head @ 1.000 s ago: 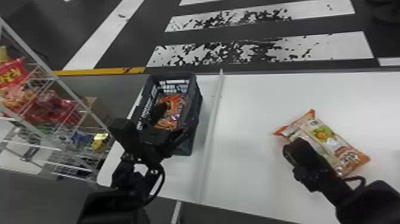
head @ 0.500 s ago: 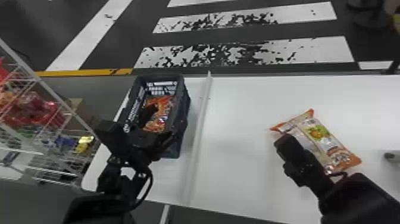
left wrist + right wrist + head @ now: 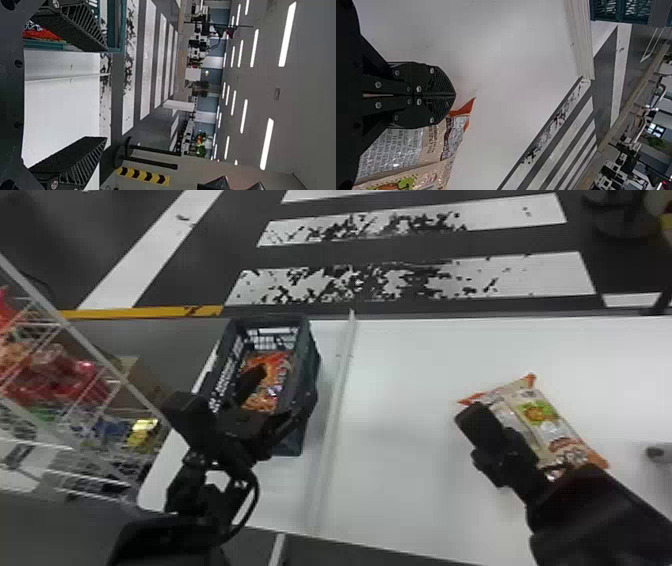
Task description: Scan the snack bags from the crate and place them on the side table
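Holds left pincer point(image 3: 106, 94) open at crate point(image 3: 311, 390) of snack bags point(image 3: 271, 366), right pincer point(image 3: 455, 95) closed and empty by lone bag point(image 3: 546, 425) on counter point(image 3: 410, 415); apparently has one out, crated rest to go.

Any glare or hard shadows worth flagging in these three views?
Left wrist view: ceiling lights glare as white strips. Head view: bright glint on a yellow item in the rack; only soft shading on the white table. Right wrist view: small glints on the snack bag.
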You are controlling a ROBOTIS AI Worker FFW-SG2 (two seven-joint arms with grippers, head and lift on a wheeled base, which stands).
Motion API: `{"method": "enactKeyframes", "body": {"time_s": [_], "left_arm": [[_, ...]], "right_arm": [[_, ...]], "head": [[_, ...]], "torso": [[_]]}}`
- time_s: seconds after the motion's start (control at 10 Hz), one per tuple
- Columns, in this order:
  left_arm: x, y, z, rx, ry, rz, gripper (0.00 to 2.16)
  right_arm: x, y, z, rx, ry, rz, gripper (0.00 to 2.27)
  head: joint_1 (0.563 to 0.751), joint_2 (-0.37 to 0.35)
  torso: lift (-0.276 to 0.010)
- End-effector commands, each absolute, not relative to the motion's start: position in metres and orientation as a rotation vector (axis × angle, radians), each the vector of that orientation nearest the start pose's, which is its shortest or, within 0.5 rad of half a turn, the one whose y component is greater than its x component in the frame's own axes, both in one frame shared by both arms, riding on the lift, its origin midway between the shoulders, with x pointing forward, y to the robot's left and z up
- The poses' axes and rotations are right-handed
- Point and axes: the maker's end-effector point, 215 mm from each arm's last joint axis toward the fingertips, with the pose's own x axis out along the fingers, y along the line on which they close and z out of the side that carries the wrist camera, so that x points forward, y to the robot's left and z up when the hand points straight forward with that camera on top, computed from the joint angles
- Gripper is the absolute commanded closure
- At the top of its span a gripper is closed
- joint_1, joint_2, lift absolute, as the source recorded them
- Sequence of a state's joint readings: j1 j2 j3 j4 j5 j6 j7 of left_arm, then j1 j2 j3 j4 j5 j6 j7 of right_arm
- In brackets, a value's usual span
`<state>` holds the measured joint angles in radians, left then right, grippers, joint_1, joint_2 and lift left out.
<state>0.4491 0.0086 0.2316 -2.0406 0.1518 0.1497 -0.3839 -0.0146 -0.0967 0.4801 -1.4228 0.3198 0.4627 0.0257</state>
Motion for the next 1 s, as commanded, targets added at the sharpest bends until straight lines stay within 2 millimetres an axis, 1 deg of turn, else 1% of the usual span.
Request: {"method": "enactKeyframes", "body": {"time_s": [0.0,0.2,0.4,0.5,0.7,0.8,0.9], "left_arm": [[0.451,0.272,-0.349,-0.076,0.097,-0.185,0.08],[0.452,0.273,-0.348,-0.074,0.096,-0.184,0.08],[0.452,0.273,-0.349,-0.075,0.096,-0.183,0.08],[0.452,0.273,-0.349,-0.075,0.097,-0.183,0.08],[0.452,0.271,-0.349,-0.077,0.097,-0.185,0.08],[0.452,0.271,-0.349,-0.077,0.097,-0.185,0.08],[0.452,0.271,-0.349,-0.077,0.097,-0.185,0.08]], "right_arm": [[0.506,-0.080,-0.560,-0.566,0.539,0.374,2.26],[0.514,-0.093,-0.560,-0.578,0.540,0.333,2.26],[0.518,-0.105,-0.560,-0.570,0.546,0.311,2.26],[0.517,-0.116,-0.563,-0.569,0.555,0.296,2.26],[0.515,-0.128,-0.567,-0.563,0.569,0.280,2.26],[0.512,-0.133,-0.569,-0.554,0.576,0.279,2.26],[0.505,-0.130,-0.567,-0.539,0.573,0.285,2.26]], "head": [[0.695,0.239],[0.695,0.221],[0.695,0.203],[0.695,0.195],[0.695,0.179],[0.695,0.170],[0.695,0.163]], "torso": [[-0.050],[-0.050],[-0.050],[-0.050],[-0.050],[-0.050],[-0.050]]}}
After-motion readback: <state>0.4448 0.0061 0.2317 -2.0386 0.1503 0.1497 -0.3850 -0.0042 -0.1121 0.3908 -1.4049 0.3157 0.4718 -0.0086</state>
